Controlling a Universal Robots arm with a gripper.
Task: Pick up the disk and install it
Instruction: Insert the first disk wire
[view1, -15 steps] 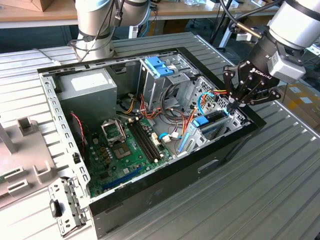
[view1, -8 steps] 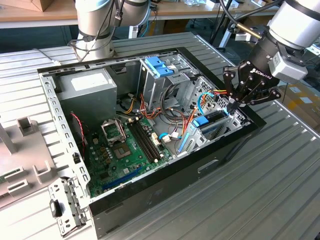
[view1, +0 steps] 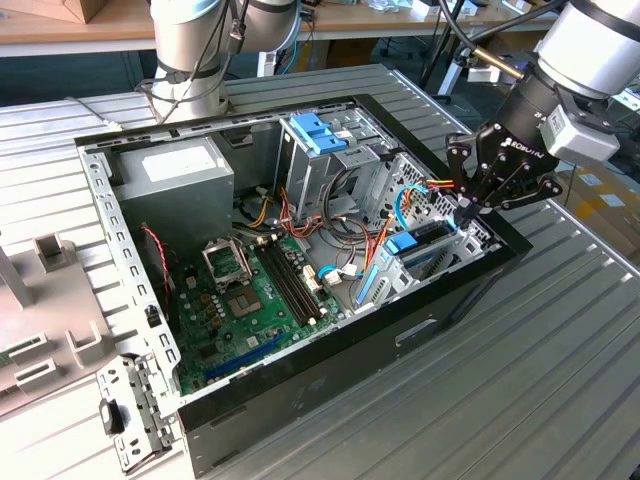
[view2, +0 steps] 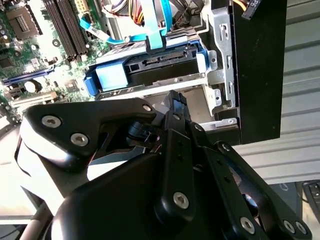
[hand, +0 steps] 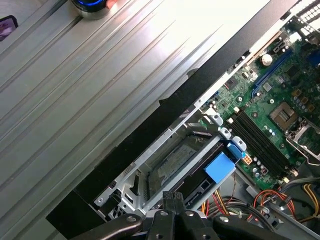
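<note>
One open computer case (view1: 300, 400) lies on its side on a ribbed metal table (view1: 560, 380) in the exterior view, and it serves as the landmark for everything else. Inside it sit a green motherboard (view1: 250, 300), a grey power supply (view1: 180, 180) at the case's far corner, and an upper bay with a blue bracket (view1: 318, 132). The gripper (view1: 468, 208) hangs over the case's wall at the exterior view's right, fingers drawn together to a point, just above the drive cage there. The disk (view1: 420, 245) sits in that cage inside the case, its blue rail tab facing up.

In the second wrist view the gripper (view2: 176, 102) shows its black fingers pressed together with nothing between them, the tip just beside the cage's metal frame. The disk (view2: 150, 67) lies seated in the cage, blue rails at both ends, a light-blue cable (view2: 157, 25) hanging loose over its connector edge.

In the first wrist view the gripper (hand: 172, 197) again appears closed and empty, poised over the disk (hand: 180, 160) inside the cage along the case's black wall, with the blue tab (hand: 219, 167) beside the motherboard (hand: 280, 110).
</note>
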